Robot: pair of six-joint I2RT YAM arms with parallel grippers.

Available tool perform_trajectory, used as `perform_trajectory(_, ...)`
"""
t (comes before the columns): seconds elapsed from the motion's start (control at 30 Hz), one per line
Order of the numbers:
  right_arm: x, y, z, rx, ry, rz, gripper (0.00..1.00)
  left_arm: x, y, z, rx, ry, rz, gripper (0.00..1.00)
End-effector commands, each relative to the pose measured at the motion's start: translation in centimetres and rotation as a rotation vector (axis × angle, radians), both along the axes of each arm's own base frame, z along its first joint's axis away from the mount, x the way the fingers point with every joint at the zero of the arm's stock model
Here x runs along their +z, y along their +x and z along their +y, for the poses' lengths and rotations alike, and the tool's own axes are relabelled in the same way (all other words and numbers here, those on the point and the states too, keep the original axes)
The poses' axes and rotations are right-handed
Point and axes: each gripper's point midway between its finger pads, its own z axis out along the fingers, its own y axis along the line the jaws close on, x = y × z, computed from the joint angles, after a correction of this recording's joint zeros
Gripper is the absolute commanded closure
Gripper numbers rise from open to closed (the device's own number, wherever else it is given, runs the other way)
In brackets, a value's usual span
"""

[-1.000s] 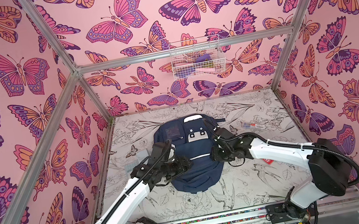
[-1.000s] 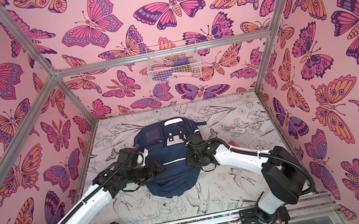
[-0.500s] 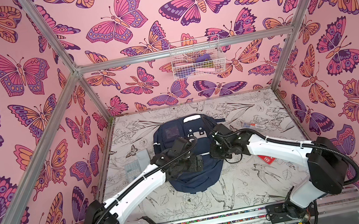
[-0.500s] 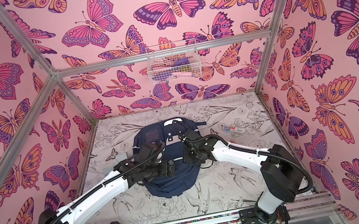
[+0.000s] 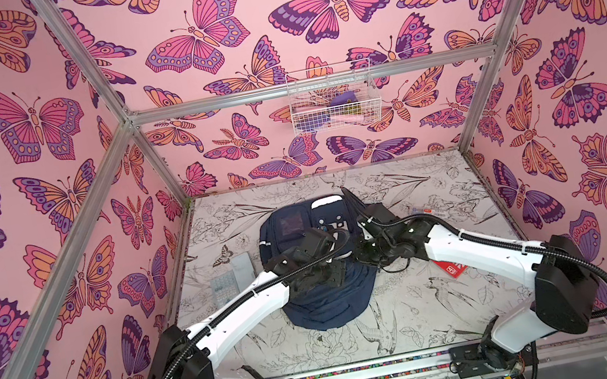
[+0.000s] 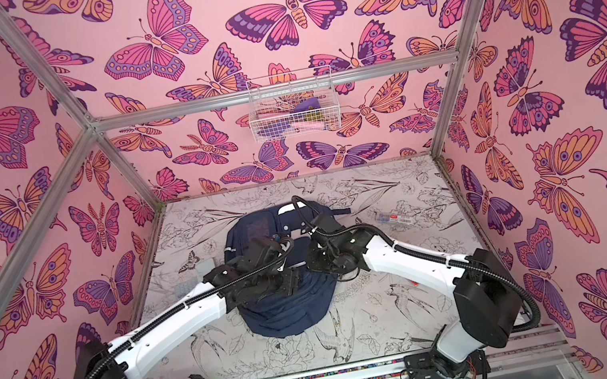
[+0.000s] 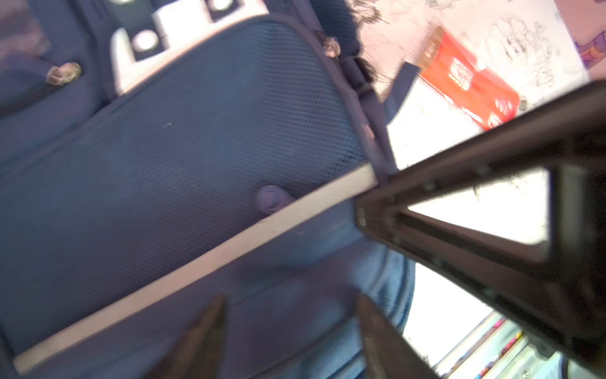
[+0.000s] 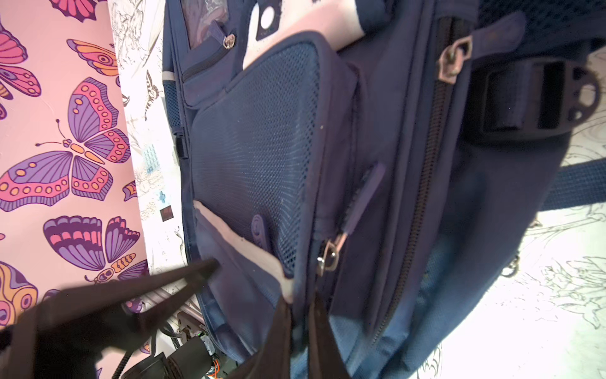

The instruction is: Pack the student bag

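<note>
Pink butterfly-printed walls enclose a tabletop (image 5: pixel 403 333) covered in line drawings of flowers and birds. The student bag (image 5: pixel 328 312) lies flat at its middle, pockets facing up, with its white patch (image 5: pixel 329 211) toward the back wall.

In both top views the two arms cross over the bag's middle and hide where the tools meet the cloth, so only the wrist cameras show that. The right wrist view has the right gripper (image 8: pixel 301 297) with its jaws drawn together on the fabric rim of the mesh front pocket. It is pinching there just beside a metal zip pull (image 8: pixel 328 256), at the end of a white stripe (image 8: pixel 236 239). The left wrist view has the left gripper (image 7: pixel 290 297) with its fingers (image 7: pixel 210 328) well apart over the navy panel below that stripe, and nothing between them. Whether they touch the cloth I cannot tell. The same view catches the other tool's dark tip meeting the bag's edge where the stripe ends.

A grey calculator (image 5: pixel 225 291) lies near the bag on the left arm's side. On the right arm's side, a red packet (image 5: pixel 451 269) is partly covered by that arm in the top views and is plainer from the left wrist. Farther back lies a small clear packet (image 6: pixel 395 216) with a red label. A white wire basket (image 5: pixel 332 97) hangs on the back wall above the table.
</note>
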Motion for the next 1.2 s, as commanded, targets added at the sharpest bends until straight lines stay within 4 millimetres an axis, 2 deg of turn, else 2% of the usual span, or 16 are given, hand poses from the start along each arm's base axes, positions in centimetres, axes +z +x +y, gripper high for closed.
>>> perform_trajectory(0.0, 4.2, -0.2, 1.4, 0.033, 0.129, -0.062, 1.0, -1.3, 1.3, 0.5, 0.027, 0.051, -0.018, 0.46)
perform_trajectory(0.1, 3.9, -0.1, 1.1, 0.024, 0.123, -0.056, 1.0, -1.3, 0.8, 0.0, -0.003, 0.046, -0.019, 0.43)
perform_trajectory(0.27, 4.2, 0.1, 0.5, 0.008, 0.138, -0.055, 1.0, -2.2, -0.4, 1.2, -0.008, 0.06, -0.036, 0.35)
perform_trajectory(0.4, 4.7, -0.1, 0.3, 0.012, 0.15, -0.057, 1.0, -3.3, 0.3, 2.2, 0.053, 0.109, -0.057, 0.34)
perform_trajectory(0.5, 4.6, -0.4, 0.0, 0.016, 0.142, -0.052, 1.0, -3.8, 1.0, 1.5, 0.052, 0.121, -0.044, 0.36)
perform_trajectory(0.63, 3.9, -0.3, -0.7, -0.001, 0.125, -0.036, 1.0, -2.7, 0.8, -0.1, 0.014, 0.054, -0.039, 0.35)
perform_trajectory(0.8, 3.4, 0.1, -1.1, -0.013, 0.127, -0.031, 1.0, -1.8, -0.7, 0.5, -0.009, 0.007, -0.041, 0.28)
perform_trajectory(0.9, 3.6, 0.4, -0.9, -0.007, 0.144, -0.032, 1.0, -2.1, -1.7, 1.4, -0.01, 0.004, -0.039, 0.22)
perform_trajectory(1.0, 4.1, 0.3, -0.2, 0.013, 0.176, -0.03, 1.0, -2.9, -1.6, 2.2, 0.014, 0.042, -0.039, 0.22)
perform_trajectory(1.17, 4.5, 0.2, 0.2, 0.027, 0.202, -0.021, 1.0, -3.8, -0.6, 1.0, 0.007, 0.063, -0.012, 0.26)
